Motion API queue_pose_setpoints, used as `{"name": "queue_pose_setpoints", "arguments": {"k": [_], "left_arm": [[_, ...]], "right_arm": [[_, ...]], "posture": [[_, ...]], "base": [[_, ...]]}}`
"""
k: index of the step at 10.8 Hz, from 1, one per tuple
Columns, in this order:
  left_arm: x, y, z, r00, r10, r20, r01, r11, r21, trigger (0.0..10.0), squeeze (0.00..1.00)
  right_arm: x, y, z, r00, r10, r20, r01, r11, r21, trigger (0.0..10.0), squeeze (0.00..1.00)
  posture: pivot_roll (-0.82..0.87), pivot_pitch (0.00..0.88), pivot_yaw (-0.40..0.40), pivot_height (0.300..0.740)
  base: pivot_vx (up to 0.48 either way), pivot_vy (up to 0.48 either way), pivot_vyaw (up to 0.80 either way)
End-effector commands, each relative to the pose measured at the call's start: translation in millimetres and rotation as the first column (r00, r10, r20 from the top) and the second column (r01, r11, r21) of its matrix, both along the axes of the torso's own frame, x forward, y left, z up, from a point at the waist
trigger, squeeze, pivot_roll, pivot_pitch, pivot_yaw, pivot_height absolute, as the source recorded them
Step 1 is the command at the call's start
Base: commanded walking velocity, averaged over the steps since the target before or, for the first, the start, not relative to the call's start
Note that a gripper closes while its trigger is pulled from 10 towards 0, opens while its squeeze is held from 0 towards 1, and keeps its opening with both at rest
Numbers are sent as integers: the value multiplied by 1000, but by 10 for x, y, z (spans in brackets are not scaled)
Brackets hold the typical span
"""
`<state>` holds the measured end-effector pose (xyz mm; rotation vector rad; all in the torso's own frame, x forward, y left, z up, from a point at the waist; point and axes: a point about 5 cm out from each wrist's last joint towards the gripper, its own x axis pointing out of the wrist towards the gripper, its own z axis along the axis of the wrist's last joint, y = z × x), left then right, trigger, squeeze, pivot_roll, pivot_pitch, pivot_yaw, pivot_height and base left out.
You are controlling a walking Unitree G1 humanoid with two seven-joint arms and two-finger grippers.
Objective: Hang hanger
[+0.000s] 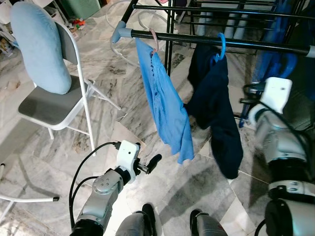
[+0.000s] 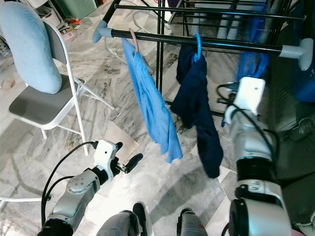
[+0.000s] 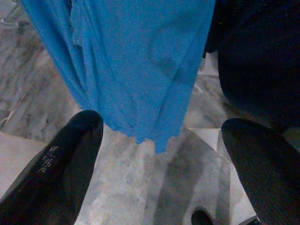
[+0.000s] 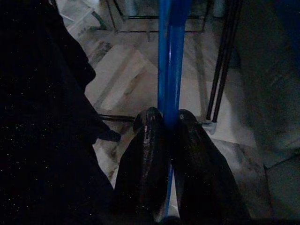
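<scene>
Clamping a blue hanger (image 4: 168, 61) between closed fingers (image 4: 145, 154), right gripper (image 4: 166, 124) at right centre of the head views, below the black rail (image 1: 206, 40). Already hung at top centre: light blue shirt (image 1: 165, 105) and navy garment (image 1: 216, 113) on a blue hook (image 1: 220, 45). Left gripper (image 3: 161, 140) low at bottom centre, spread wide, empty. Still left, apparently: lifting the held hanger onto the rail.
</scene>
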<state>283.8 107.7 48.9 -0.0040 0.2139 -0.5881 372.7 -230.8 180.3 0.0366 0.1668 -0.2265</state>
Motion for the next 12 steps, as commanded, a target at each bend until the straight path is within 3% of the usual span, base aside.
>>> {"name": "queue_pose_setpoints", "arguments": {"k": [1,5,7,8,12], "left_arm": [[-55,96,-92,999,25,-28,-24,999,24,10000,0],[-19,62,-84,1000,10,-29,-9,1000,28,10000,0],[-8,59,-82,1000,4,-28,-3,1000,29,10000,0],[-4,54,-79,1000,1,-26,0,1000,29,10000,0],[-21,72,-103,1000,7,-30,-6,1000,29,10000,0]], "right_arm": [[-11,56,19,1000,18,7,-18,1000,-2,10000,0],[-101,46,-240,995,-13,-95,17,999,42,10000,0],[-66,45,-114,995,-20,-95,24,999,41,10000,0],[-41,74,81,999,-11,-38,12,999,42,10000,0],[-65,156,359,998,-5,-55,9,997,79,10000,0]], "posture": [[-20,232,135,740],[-39,225,149,740],[-41,220,152,740],[-38,217,149,740],[-40,219,141,740]], "base": [[0,0,0],[0,0,0],[0,0,0],[0,0,0],[0,0,0]]}}
